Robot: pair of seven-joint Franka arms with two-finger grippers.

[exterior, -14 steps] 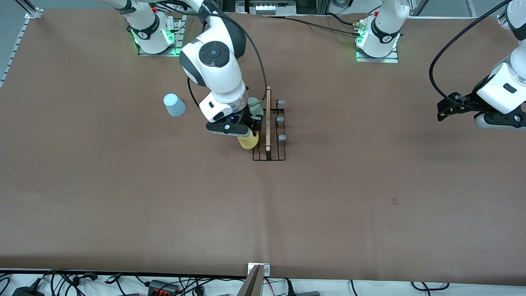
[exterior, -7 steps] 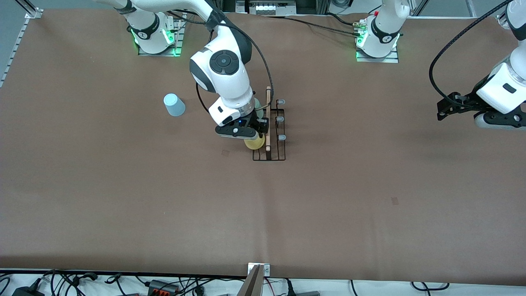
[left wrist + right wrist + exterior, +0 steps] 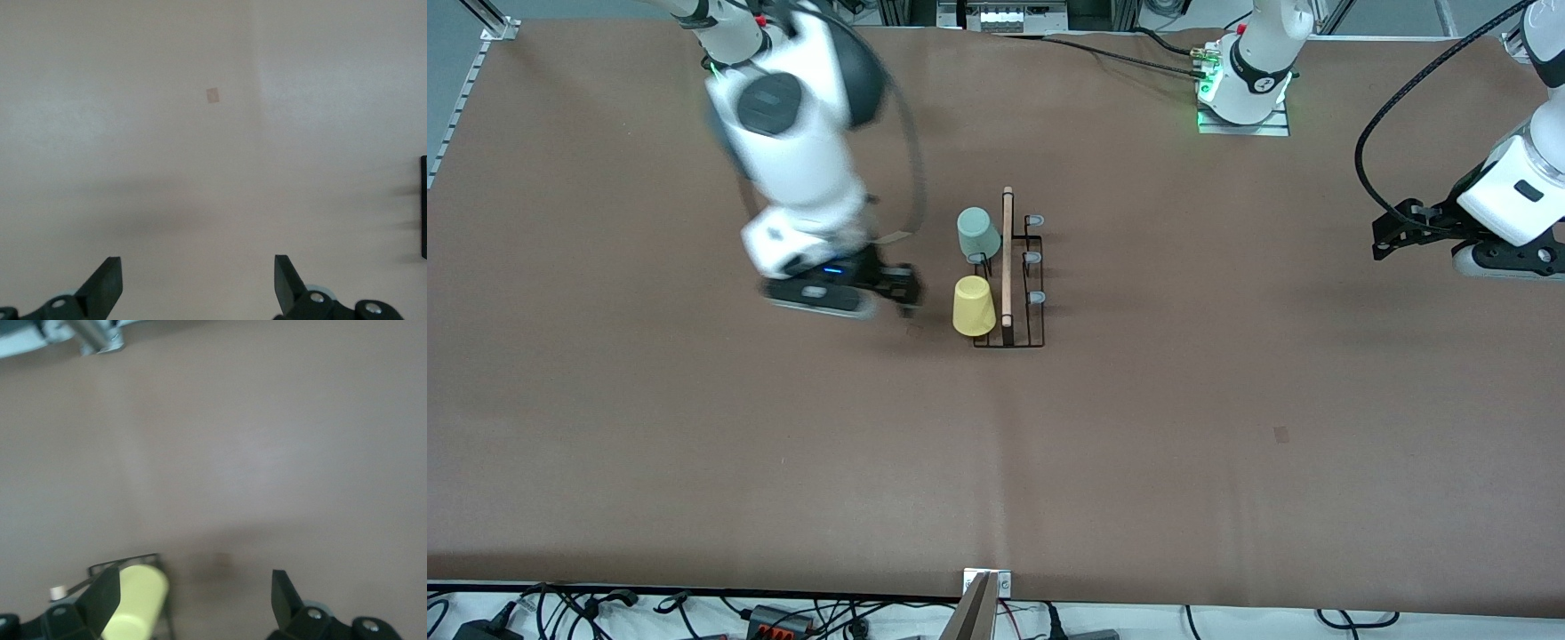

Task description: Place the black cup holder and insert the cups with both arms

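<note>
The black cup holder (image 3: 1021,333) stands mid-table, its wooden rod (image 3: 1008,258) pointing toward the front camera. Two cups sit upside down on the holder's side toward the right arm's end. One is the mint green cup (image 3: 977,233); the yellow cup (image 3: 973,305) is nearer to the front camera. My right gripper (image 3: 903,292) hangs open and empty beside the yellow cup (image 3: 137,603), apart from it; in the right wrist view the right gripper (image 3: 193,600) has the yellow cup and part of the holder below it, near one fingertip. My left gripper (image 3: 1392,236) waits open over the table's left-arm end, and the left wrist view shows it (image 3: 198,280) over bare table.
Three grey-capped pegs (image 3: 1032,258) stand free on the holder's side toward the left arm's end. A small dark mark (image 3: 1281,434) lies on the brown table cover. Cables and a metal bracket (image 3: 987,582) line the edge nearest the front camera.
My right gripper has opened and let go of the yellow cup, which now sits on the holder. The right arm has swung away toward its own end of the table. The left arm has not moved.
</note>
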